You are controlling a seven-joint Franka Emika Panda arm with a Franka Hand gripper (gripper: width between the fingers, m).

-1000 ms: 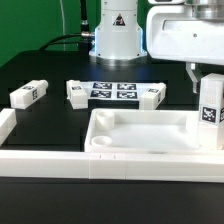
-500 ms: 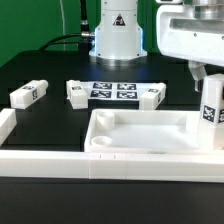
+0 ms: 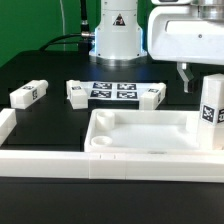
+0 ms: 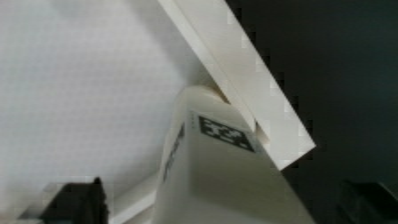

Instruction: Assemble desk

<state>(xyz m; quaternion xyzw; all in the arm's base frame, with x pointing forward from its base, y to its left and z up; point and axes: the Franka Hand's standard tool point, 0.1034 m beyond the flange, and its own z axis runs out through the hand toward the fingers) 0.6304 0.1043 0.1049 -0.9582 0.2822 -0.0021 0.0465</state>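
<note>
Gripper (image 3: 204,75) wide, clear of upright tagged white leg (image 3: 210,115) in tray-like desk top (image 3: 140,133)

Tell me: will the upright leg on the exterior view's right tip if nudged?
Likely tippy: the leg stands tall on a narrow end. Probably stiff and light, looking like hard white plastic. Flat faces should suit a pinch.

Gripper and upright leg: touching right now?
Apart at the visible finger: the exterior view shows a dark gap between it and the leg; the other finger is out of frame.
</note>
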